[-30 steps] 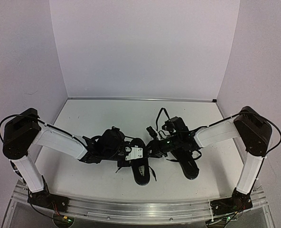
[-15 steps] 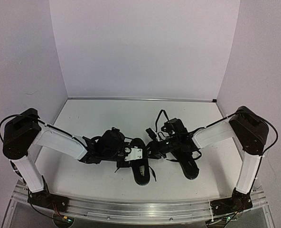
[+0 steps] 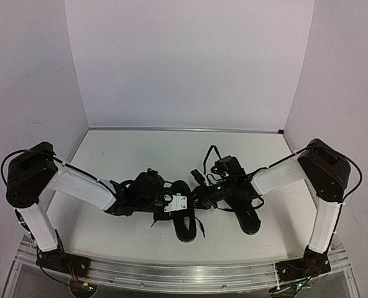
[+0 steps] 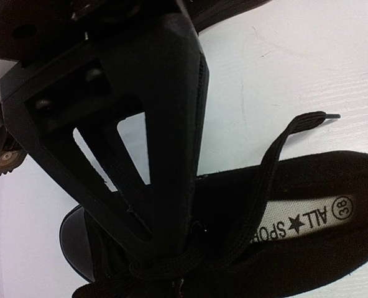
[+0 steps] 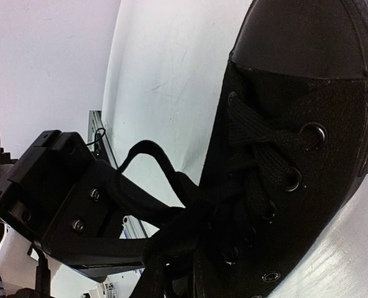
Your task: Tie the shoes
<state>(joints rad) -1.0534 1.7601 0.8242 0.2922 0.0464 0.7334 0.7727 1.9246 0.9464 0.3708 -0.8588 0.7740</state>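
Two black shoes lie between the arms in the top view: the left shoe (image 3: 186, 225) and the right shoe (image 3: 245, 214). Both grippers meet over the left shoe's laces. My left gripper (image 3: 170, 203) comes in from the left. In the left wrist view its tip (image 4: 171, 257) is shut on the black lace (image 4: 268, 167) at the knot, beside the white insole label (image 4: 308, 223). My right gripper (image 3: 200, 195) comes in from the right. In the right wrist view it (image 5: 151, 248) is shut on a lace loop (image 5: 148, 149) beside the laced shoe front (image 5: 283, 155).
The right arm's forearm lies over the right shoe. A loose lace end (image 4: 324, 115) rests on the white table (image 3: 140, 152). An aluminium rail (image 3: 171, 270) runs along the near edge. Purple walls stand close on three sides.
The right gripper has shifted slightly left toward the left shoe and the left gripper slightly right. The shoes have not moved.
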